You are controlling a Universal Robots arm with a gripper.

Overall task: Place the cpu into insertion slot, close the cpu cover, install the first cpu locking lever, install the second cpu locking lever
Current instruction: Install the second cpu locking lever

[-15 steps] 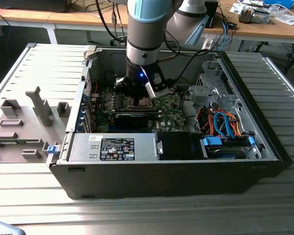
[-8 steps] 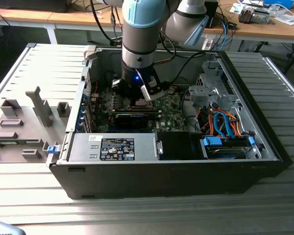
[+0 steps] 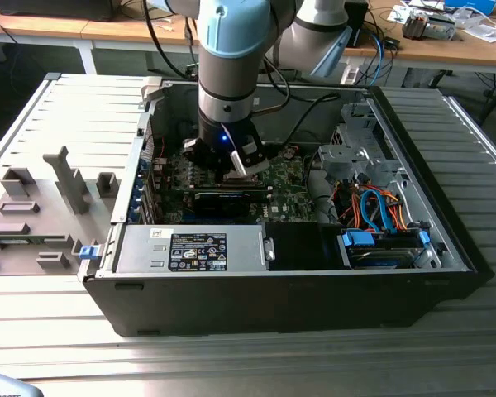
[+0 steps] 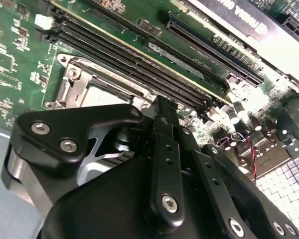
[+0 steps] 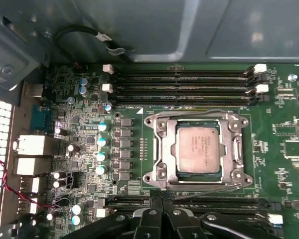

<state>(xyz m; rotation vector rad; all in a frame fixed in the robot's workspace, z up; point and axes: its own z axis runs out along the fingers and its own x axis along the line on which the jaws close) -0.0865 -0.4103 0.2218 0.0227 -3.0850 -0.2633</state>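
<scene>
In the first wrist view the cpu lies flat in the insertion slot on the green motherboard. The cpu cover is down around it, framing its silvery face. One thin wire locking lever runs along the socket's far edge. A second lever lies slightly slanted along the near edge. My gripper is shut, its tips just off that near edge by the lever's end, with nothing seen between them. The second wrist view shows the gripper beside the socket. In the exterior view the gripper is low inside the case.
Black memory slots flank the socket on both sides. A long black graphics card lies across the board. Case walls, a power supply, and drive bays with blue and orange cables surround the board.
</scene>
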